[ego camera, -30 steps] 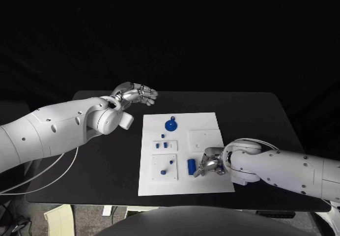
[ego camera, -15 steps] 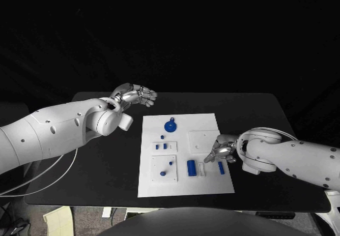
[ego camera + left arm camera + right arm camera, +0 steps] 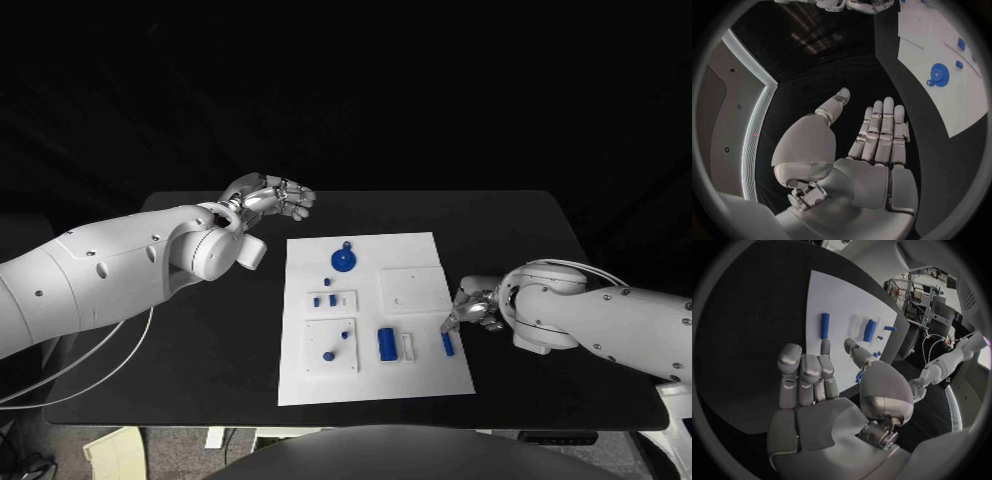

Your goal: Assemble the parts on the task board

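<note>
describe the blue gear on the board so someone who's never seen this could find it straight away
Start at the white task board in the middle of the black table. Go to the board's far end, away from the robot. There lies the blue gear, round and toothed, the widest blue piece; the other blue parts nearer the robot are a thick cylinder, a slim bar and small pegs.

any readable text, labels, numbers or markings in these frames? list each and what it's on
None can be read.
Task board: plain white, no print visible.
Blue parts, such as the gear and the cylinder: no markings visible.
Left hand and right hand: no label or logo legible on them or on the white arms.
Black table: no markings visible.
</note>
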`<state>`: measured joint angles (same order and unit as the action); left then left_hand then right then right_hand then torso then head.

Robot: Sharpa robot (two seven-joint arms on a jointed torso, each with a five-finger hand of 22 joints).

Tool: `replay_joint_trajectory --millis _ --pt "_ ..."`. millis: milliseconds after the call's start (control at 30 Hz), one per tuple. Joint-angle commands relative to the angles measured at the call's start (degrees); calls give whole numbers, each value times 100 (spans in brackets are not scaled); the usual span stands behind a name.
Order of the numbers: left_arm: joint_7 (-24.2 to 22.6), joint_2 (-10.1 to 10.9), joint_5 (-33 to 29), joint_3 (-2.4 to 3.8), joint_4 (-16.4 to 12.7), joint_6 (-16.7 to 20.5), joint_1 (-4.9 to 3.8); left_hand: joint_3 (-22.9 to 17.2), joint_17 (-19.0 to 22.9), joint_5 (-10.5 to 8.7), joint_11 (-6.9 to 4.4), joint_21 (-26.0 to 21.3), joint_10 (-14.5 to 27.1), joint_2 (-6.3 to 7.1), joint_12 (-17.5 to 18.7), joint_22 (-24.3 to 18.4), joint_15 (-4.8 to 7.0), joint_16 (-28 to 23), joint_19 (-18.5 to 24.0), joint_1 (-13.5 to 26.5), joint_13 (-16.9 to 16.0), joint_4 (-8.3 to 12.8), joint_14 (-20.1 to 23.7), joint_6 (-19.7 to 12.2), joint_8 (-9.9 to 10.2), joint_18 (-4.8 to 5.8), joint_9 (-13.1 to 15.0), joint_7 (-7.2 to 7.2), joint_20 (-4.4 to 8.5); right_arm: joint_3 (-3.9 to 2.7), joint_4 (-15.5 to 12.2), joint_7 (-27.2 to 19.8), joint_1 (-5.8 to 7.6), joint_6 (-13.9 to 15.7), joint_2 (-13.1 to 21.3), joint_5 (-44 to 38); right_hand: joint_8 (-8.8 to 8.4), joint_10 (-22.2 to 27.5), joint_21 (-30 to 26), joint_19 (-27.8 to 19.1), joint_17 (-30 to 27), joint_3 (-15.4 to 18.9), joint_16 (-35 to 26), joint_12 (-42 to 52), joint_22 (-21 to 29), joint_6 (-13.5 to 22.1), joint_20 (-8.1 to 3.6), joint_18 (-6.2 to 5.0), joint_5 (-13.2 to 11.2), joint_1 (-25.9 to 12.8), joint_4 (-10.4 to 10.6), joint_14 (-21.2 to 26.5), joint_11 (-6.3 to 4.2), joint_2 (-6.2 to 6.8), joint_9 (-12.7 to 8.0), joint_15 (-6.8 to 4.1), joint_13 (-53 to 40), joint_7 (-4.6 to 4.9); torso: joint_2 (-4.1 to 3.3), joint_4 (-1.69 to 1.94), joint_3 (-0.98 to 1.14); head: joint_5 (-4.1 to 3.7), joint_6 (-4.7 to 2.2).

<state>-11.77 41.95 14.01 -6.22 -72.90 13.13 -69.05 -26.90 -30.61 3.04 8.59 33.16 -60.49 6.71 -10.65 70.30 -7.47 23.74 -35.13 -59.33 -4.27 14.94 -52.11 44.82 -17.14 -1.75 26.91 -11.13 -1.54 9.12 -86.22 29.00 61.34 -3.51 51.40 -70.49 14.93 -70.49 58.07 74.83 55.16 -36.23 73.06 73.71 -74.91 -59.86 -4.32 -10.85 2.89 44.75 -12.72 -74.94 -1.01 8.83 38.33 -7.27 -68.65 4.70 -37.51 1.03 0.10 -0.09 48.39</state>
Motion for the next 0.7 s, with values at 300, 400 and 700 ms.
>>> replay_joint_trajectory --millis 300,400,700 --pt "-60 0 3 3 -21 -45 -4 2 -10 -11 25 -32 3 9 28 11 8 -22 -33 40 8 -31 -45 -23 -33 -118 -9 -1 -11 107 55 321 -180 -66 -63 -568 46 -122 34 9 12 -35 -8 32 -41 -79 22 -415 -10 8 54 -19 -72 55 29 -35 -11 -13 -4 12 -7 -28 -1" --pt "-59 6 3 3 -22 -44 -4 3 -11 -11 24 -32 3 9 28 12 8 -23 -33 41 8 -31 -45 -23 -33 -118 -9 -1 -11 108 112 315 -235 -30 -112 -638 45 -121 35 8 13 -36 -8 29 -42 -79 26 -415 -9 -6 70 -19 -72 65 31 -36 -9 -13 -3 13 -5 -31 1" --pt "-55 18 2 3 -26 -50 -4 4 -15 -11 24 -35 2 10 28 14 8 -26 -34 46 8 -35 -46 -22 -35 -118 -10 -1 -12 109 222 290 -403 100 -291 -749 40 -114 38 7 14 -35 -7 15 -45 -75 35 -415 -9 -48 119 -18 -73 78 38 -38 1 -13 -8 16 -9 -29 22"
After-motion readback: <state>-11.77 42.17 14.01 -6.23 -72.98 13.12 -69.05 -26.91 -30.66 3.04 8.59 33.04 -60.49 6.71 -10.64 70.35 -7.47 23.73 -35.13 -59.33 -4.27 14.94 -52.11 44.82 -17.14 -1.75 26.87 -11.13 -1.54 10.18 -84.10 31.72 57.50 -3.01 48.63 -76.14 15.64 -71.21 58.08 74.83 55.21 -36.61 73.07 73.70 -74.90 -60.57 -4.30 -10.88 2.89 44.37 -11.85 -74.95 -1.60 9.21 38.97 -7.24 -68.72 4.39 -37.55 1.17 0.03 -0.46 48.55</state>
